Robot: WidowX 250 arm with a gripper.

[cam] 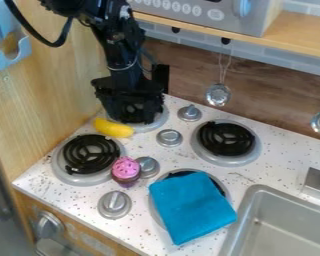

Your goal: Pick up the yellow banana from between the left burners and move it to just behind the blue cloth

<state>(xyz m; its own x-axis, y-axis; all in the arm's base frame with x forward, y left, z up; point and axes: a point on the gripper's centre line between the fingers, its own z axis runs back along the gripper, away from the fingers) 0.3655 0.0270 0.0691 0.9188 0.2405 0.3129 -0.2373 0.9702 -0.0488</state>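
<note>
Banana [114, 128], yellow, lies on the counter [156, 150] at the near edge of the upper-left burner [155, 123]. I have the gripper [130, 114] down over that burner, just beside the banana; it is open. Nearer me, a pink-topped cupcake [126, 169] sits between the lower-left burner [62, 167] and a grey knob [148, 166]. A folded blue cloth [193, 205] covers much of the lower-right burner [224, 186], near the sink [259, 190].
</note>
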